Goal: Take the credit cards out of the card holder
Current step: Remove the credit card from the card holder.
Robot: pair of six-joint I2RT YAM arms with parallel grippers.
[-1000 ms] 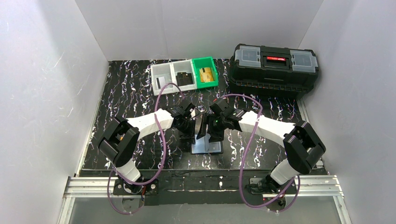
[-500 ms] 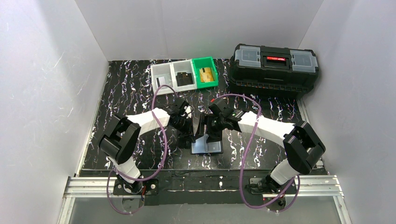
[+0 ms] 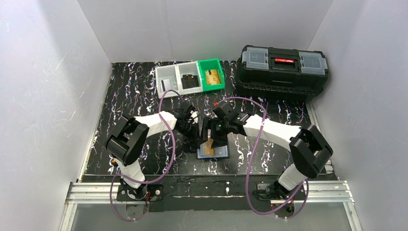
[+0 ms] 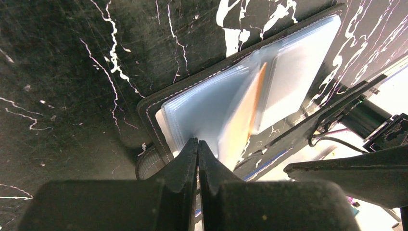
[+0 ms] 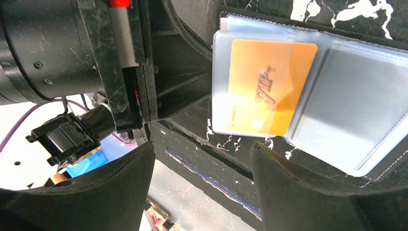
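The card holder [image 3: 220, 152] lies open on the table between my arms, its pale blue clear pockets up. A gold-orange credit card [image 3: 208, 147] sits in one pocket; the right wrist view shows it flat with "VIP" on it [image 5: 269, 91]. In the left wrist view that pocket leaf [image 4: 245, 115] stands half raised. My left gripper [image 4: 197, 144] is shut, its tips touching the pockets' near edge by the holder's black cover [image 4: 149, 115]. My right gripper [image 5: 202, 147] is open, just above the holder's edge, nothing between its fingers. No other card shows in the holder.
Two grey bins [image 3: 166, 82] and a green bin [image 3: 211, 74] stand at the back; one grey bin holds a black card, the green one a gold card. A big black toolbox [image 3: 284, 67] stands at the back right. White walls enclose the table.
The holder's raised flap between the grippers has come down, and the gold card's pocket now shows. Both grippers have hardly moved over the holder.
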